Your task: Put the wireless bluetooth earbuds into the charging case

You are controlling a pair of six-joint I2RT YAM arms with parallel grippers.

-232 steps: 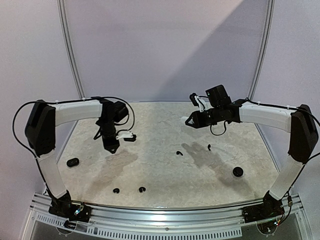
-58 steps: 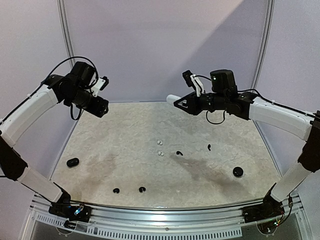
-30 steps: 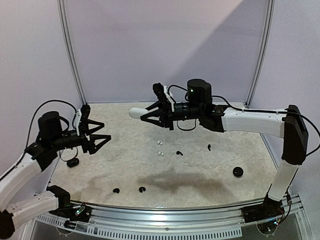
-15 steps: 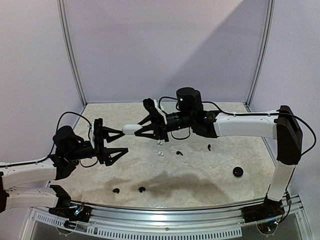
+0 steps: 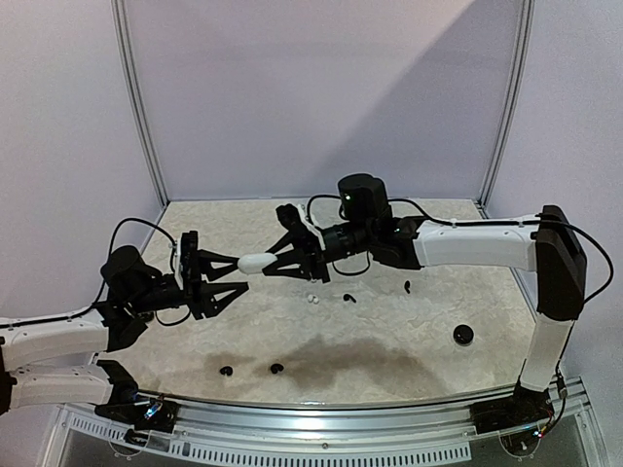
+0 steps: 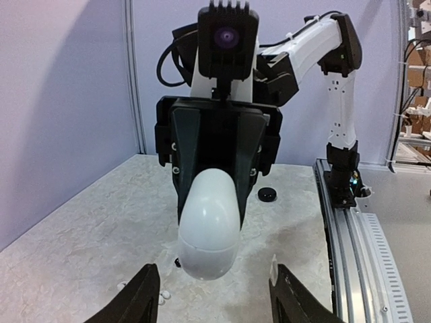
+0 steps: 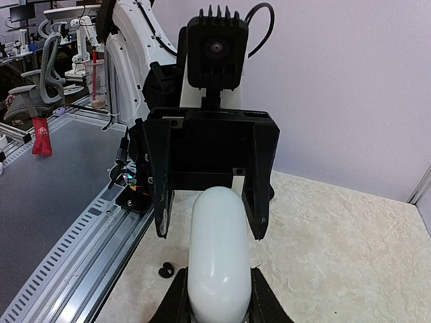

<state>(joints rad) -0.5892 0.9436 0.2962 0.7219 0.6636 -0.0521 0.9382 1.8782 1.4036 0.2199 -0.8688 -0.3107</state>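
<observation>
Desk: carries all loose items.

Right gripper: jaws closed on the white charging case, held above the desk and pointed at the left gripper.

Left gripper: jaws partly spread, flanking the case's free end. Contact not confirmed.

Black case: on the desk towards the right, apart from both arms.

Progress: judged early, with no bud seated. Black earbuds and a white earbud lie loose on the desk.

Unclear: whether the white case's lid is open. The second white bud is hard to make out.
</observation>
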